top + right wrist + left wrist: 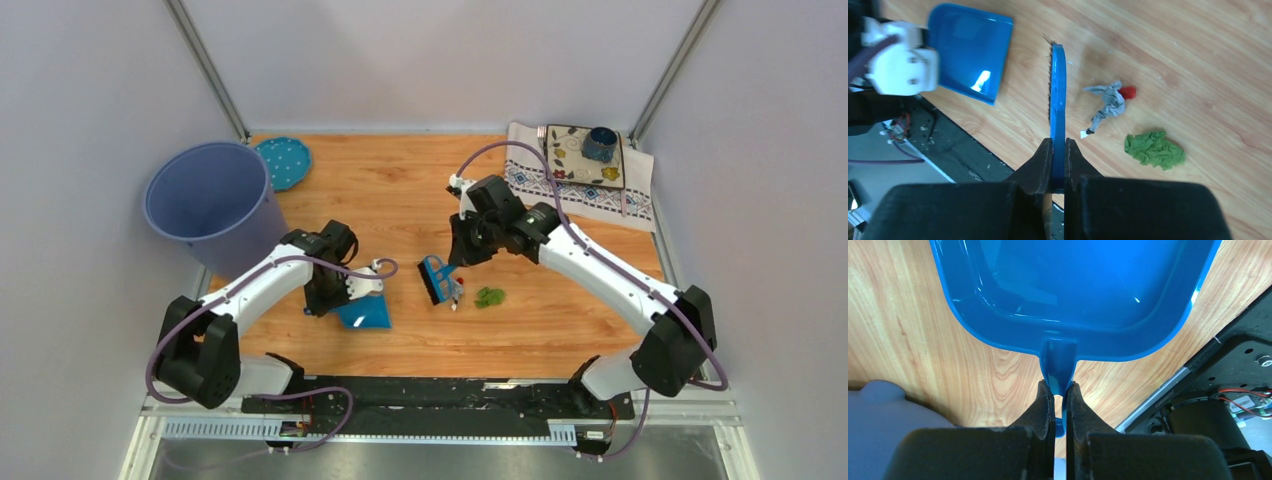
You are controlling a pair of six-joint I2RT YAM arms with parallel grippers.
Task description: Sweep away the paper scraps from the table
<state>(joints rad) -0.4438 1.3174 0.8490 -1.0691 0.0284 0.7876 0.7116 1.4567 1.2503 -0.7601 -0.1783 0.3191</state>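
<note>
My left gripper (1060, 390) is shut on the handle of a blue dustpan (1068, 285), which rests on the table (400, 190) near its front edge (366, 312). My right gripper (1058, 145) is shut on a blue brush (1057, 100), held just right of the dustpan (437, 279). Paper scraps lie right of the brush: a grey-white one (1108, 102) touching a red one (1128, 92), and a green one (1154, 149) further right (489, 297). The dustpan also shows in the right wrist view (970, 50), empty.
A blue-grey bucket (210, 205) stands at the left with a teal dotted lid (283, 161) behind it. A patterned white cloth (580, 185) with a tray and blue cup (601, 143) lies at the back right. A black rail (420, 395) runs along the front edge.
</note>
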